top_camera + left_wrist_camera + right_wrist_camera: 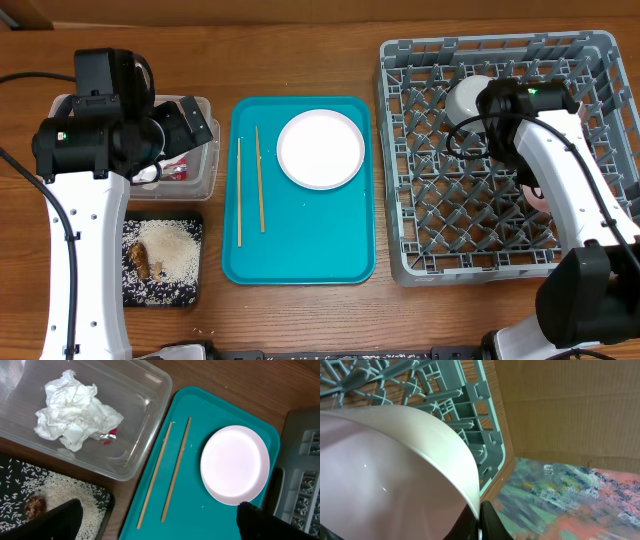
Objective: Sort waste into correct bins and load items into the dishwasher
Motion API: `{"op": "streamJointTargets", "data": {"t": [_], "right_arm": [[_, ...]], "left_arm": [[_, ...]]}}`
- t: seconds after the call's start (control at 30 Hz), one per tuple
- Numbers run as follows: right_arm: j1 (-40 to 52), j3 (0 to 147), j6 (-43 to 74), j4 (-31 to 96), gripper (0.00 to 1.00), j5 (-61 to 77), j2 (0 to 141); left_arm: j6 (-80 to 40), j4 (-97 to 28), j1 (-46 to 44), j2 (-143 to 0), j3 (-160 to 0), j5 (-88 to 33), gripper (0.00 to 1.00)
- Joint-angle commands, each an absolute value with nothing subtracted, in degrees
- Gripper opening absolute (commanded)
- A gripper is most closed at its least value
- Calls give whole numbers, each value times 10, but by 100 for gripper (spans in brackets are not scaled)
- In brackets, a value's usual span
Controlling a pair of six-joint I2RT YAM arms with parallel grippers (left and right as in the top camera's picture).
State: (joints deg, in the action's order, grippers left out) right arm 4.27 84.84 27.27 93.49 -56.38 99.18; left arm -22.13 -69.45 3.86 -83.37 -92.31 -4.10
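Note:
My left gripper (157, 531) hangs open and empty above the gap between the clear tub (145, 395) and the teal tray (200, 520). Inside the tub lie the crumpled napkin (75, 410) and the red wrapper (111, 434). Rice (62, 492) and a brown scrap (35, 506) rest on the black tray (160, 262). Two chopsticks (176, 467) and a white plate (235, 464) sit on the teal tray. My right gripper (480, 522) is shut on the rim of a white bowl (385, 475), holding it tilted over the grey dish rack (495, 230).
Another white dish (537, 193) shows in the rack, partly hidden behind my right arm. A cardboard wall (570, 405) stands just beyond the rack's edge. Bare wooden tabletop (300, 320) lies in front of the trays.

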Motion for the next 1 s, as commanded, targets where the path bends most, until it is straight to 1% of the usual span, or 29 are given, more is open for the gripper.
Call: {"op": "streamJointTargets", "data": {"t": [0.0,0.13,0.47,0.67,0.8,0.87,0.9,0.97], "right_arm": [[45,854,286,933,4,-595,992],[45,854,286,933,4,-629,992],[45,854,285,929,4,-582,992],[45,810,284,906,4,-583,992],[46,786,251,879,4,-582,993],[48,787,251,877,6,-582,993],[51,787,251,877,9,-582,993],[57,787,251,877,11,-582,993]], "left_arm": [[-225,-694,37,-832,-931,-41,100],[-225,-694,37,-832,-931,-41,100],[-225,-694,37,-832,-931,-41,100],[-225,-694,37,-832,-931,-41,100],[-225,-694,37,-832,-931,-41,100],[-225,-694,37,-832,-931,-41,100],[-225,-694,37,-832,-931,-41,100],[-225,-694,37,-832,-931,-41,100]]}}
